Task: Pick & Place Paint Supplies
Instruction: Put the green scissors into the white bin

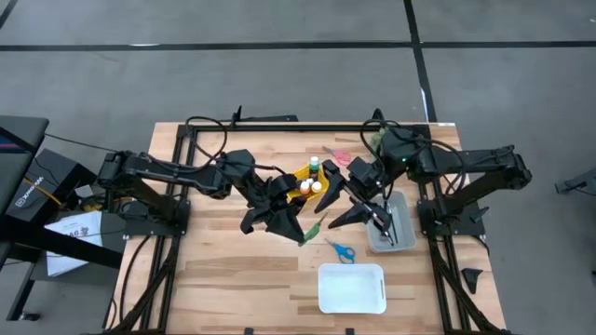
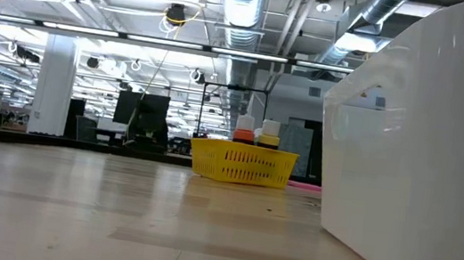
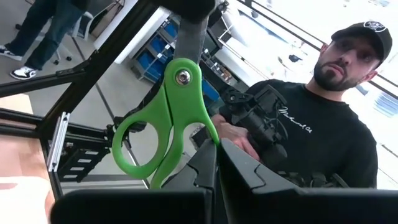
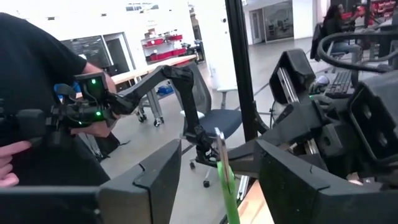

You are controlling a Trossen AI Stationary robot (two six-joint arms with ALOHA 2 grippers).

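- The left hand (image 1: 296, 230) is near the middle of the tabletop (image 1: 223, 279), fingers pressed together on green scissors (image 3: 163, 118). It grips them by a handle loop, and the blades point away from the wrist.
- The right hand (image 1: 352, 212) is just across from it, fingers half open with the green scissors between them. In its wrist view the green scissors stand edge-on in the gap, touching neither finger.
- A yellow basket (image 1: 305, 183) sits behind the two hands, holding paint bottles (image 2: 257, 133). From above, a green-capped, an orange and a yellow one show; the low view gives an orange and a yellow one with white caps.
- A grey tray (image 1: 391, 228) lies under the right arm with dark brushes (image 1: 389, 223) in it.
- Blue scissors (image 1: 341, 249) lie flat on the wood between the grey tray and a white bin (image 1: 351, 288).
- A person (image 3: 311, 130) in a dark shirt and cap stands beyond the tabletop, holding a dark device.
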